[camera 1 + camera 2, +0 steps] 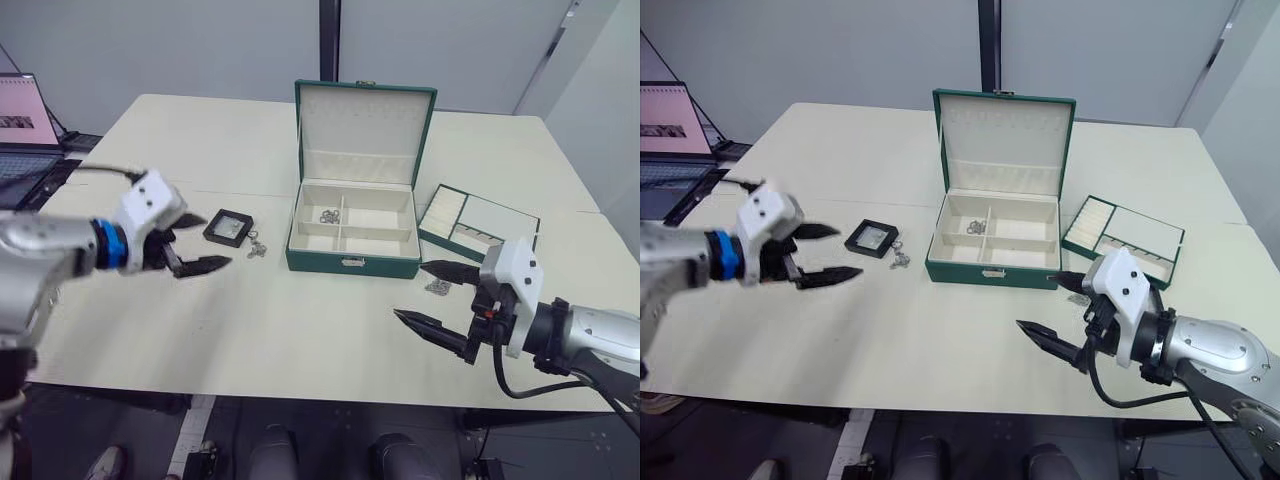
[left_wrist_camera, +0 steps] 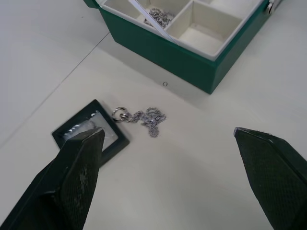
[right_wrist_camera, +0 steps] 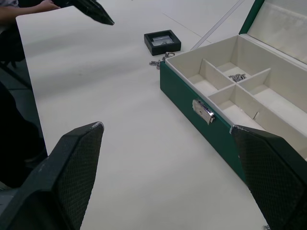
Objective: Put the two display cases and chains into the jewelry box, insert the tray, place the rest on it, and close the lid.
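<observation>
My left gripper (image 1: pixel 205 243) is hanging wide open and empty over the left part of the table (image 1: pixel 300 340), and my right gripper (image 1: pixel 432 295) is doing the same at the near right, fingers spread with nothing between them.

I am making out only one display case (image 1: pixel 227 229). In my left wrist view one of my fingers is covering a corner of it. The tray (image 1: pixel 478 224) is partly hidden behind my right gripper, and a chain (image 1: pixel 437 287) beside its near corner is peeking out between my fingers, too small to read well.

The display case is lying flat just to the right of my left gripper, with another chain (image 1: pixel 256 246) touching its near right corner. The jewelry box (image 1: pixel 352 240) is standing further right, mid-table, its lid (image 1: pixel 364 133) upright. A third chain (image 1: pixel 329 215) is resting in the box's far left compartment; the other compartments are showing cream lining. The tray is sitting to the right of the box, just apart from it.

Bare tabletop is stretching between my two grippers, in front of the box. A laptop (image 1: pixel 25 125) is sitting beyond the table's far left edge.
</observation>
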Robot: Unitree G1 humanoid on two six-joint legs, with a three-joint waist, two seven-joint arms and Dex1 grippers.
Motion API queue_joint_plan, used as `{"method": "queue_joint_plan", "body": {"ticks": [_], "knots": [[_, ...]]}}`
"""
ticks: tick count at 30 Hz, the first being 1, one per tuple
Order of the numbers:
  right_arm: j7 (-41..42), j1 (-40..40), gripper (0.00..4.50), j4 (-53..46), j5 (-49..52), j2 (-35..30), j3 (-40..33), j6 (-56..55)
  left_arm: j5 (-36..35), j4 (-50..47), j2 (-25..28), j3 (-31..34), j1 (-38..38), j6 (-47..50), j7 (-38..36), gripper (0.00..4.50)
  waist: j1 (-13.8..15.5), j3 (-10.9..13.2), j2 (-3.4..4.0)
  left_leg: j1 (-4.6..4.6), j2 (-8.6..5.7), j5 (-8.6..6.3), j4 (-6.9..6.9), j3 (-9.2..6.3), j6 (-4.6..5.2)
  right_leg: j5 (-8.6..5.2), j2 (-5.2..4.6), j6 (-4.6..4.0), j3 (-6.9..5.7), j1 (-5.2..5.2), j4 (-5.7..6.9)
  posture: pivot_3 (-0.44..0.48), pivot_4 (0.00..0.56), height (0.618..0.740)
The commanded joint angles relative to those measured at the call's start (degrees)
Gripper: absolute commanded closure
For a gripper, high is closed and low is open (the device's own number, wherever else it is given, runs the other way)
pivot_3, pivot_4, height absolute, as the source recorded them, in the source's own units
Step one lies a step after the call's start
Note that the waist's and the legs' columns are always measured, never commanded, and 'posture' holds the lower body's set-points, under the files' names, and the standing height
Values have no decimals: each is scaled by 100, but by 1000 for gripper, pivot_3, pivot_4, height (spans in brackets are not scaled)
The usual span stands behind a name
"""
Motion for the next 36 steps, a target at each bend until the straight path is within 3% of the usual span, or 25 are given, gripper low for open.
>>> {"method": "queue_joint_plan", "body": {"ticks": [1, 7, 15, 25, 36], "knots": [[35, -92, 0, -84, 131, -94, -148, 3, 1240, 838, 36, -1082, -921, -1028, -916, 39, 4, 1, 4, 0, 0, 0, 0, 2, 0, 0, 0, 0, 1, -2, 0, 0, 150, 740], [-8, -96, 0, -103, 257, -158, -224, 57, 2875, 2483, -502, -2257, -2394, -2377, -1603, 39, -7, 2, 3, -1, 5, 0, 2, 9, 0, 0, 3, 0, 6, -8, 5, 0, 150, 740], [-24, -9, 0, -92, 336, -243, -338, 52, 4356, 4829, -1433, -3069, -3586, -4004, -1429, 39, -5, 3, 2, -4, 5, 0, 4, 14, 1, 0, 1, 0, 9, -8, 4, 0, 150, 740], [-78, 68, 0, -168, 451, -323, -469, 77, 5191, 6591, -2395, -3351, -4155, -4798, -601, 39, -13, 3, 1, -6, 5, 0, 4, 14, 1, 0, 1, 0, 9, -8, 6, 0, 150, 740], [-258, 282, 0, -301, 659, -438, -672, 60, 5449, 7035, -2694, -3323, -4209, -4909, -423, 39, -12, 4, -1, -7, 4, 11, 4, 14, -19, 0, 1, 0, 8, -6, 6, 0, 150, 740]]}}
